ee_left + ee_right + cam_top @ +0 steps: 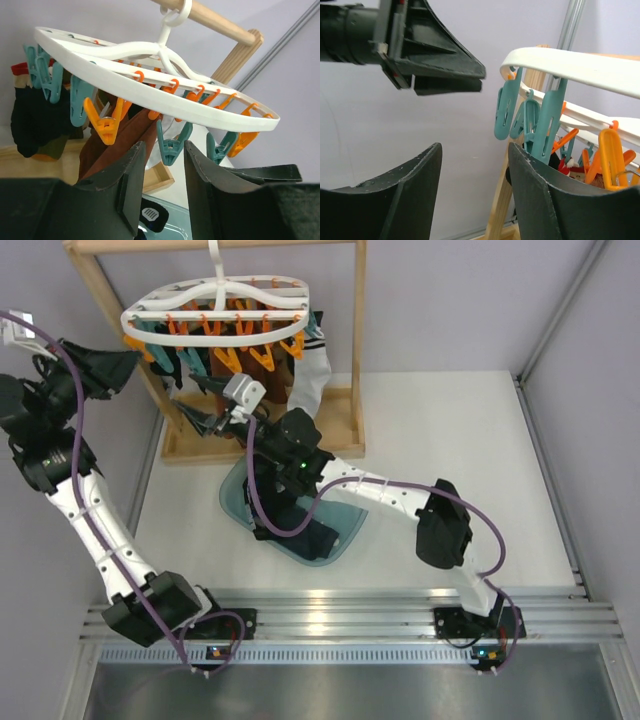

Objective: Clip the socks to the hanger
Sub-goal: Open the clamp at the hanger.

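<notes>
Hanger (165, 98) hangs near left pincer (165, 147) and right pincer (475, 147) (both spread, gripping nothing).

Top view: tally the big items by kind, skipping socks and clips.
Black-and-white robot arms: 2
White plastic oval lattice hanger: 1
Wooden rack frame: 1
Translucent teal plastic tray: 1
Total: 5
</notes>
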### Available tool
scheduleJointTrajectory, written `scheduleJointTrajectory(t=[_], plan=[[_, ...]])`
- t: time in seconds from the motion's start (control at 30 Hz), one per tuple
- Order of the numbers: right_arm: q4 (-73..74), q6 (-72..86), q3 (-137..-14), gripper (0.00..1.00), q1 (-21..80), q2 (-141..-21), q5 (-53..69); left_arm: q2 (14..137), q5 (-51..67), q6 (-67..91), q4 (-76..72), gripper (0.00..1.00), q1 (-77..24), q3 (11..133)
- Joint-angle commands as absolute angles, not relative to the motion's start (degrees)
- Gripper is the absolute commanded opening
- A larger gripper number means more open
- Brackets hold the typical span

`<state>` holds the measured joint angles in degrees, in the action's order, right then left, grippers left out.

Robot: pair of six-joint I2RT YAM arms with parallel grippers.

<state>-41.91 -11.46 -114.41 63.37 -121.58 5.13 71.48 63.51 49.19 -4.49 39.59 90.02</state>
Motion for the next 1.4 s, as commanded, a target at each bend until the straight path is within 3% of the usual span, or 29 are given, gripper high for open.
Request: scheduleJointTrajectory(t=[0.0, 0.2, 0.53, 0.9, 1.37], plan=[[-47.99, -12.04, -115.40, 0.55, 65.13, -120.41, 4.05, 72.16, 61.45, 43.18, -0.73, 0.41, 34.82, 94.12], [-47.90, -11.16, -116.01, 0.54, 65.13, -120.94, 2.64, 74.44, 56.60, 40.17, 4.56, 0.40, 31.47, 96.50], [-49.04, -8.44, -118.39, 0.37, 65.13, -122.52, 1.58, 73.66, 55.29, 38.32, 6.76, 0.35, 30.94, 96.42], [-48.60, -8.61, -117.25, 0.40, 65.39, -121.82, 1.85, 70.05, 55.46, 40.08, 5.89, 0.41, 30.94, 94.57], [-48.69, -8.62, -115.75, 0.40, 65.74, -120.67, 2.46, 70.57, 55.81, 49.56, 3.08, 0.37, 36.11, 95.10]])
